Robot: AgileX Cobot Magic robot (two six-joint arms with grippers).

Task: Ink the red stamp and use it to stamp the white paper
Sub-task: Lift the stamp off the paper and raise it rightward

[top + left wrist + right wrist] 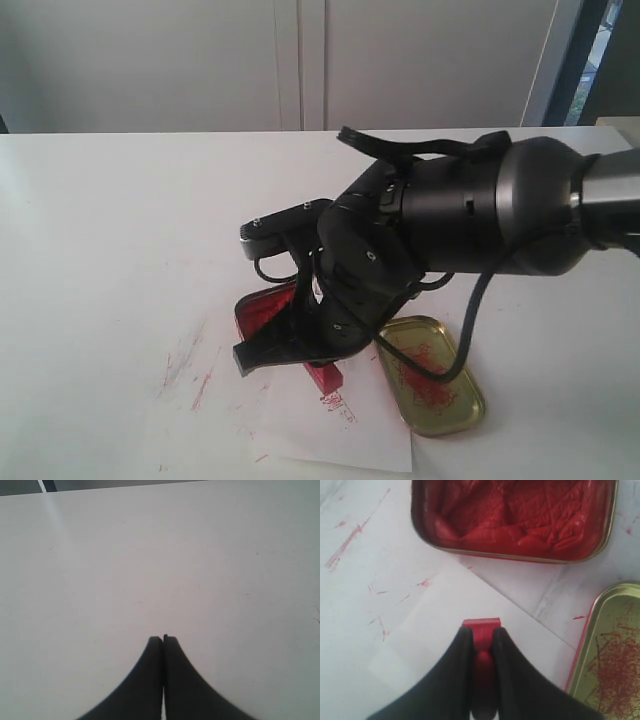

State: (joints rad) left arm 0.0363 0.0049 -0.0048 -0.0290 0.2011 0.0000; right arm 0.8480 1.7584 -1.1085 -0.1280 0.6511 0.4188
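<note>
White bench (120, 220), pale cabinet doors behind: I am pinching the red stamp (481, 626) by its handle between the two black fingers of my right end effector (481, 632). Its square base is pointing down over the white paper (340, 435). In the exterior view the base is sitting low at the sheet's upper edge, but I cannot tell whether it is pressing on the paper. Faint red marks (338, 405) are showing on the sheet just beside the stamp.

The paper is lying askew on the bench. An open red tin (515, 515) of creased red ink paste is lying just beyond the sheet's edge. A gold-coloured lid (435, 385), scratched with red inside, is resting just beside the paper on the right of the exterior view. Red smears (200, 375) are streaking the bench to the left of the sheet.

My left end effector (163, 640) is hanging over plain white bench, its two dark fingers pressed together with nothing between them.
</note>
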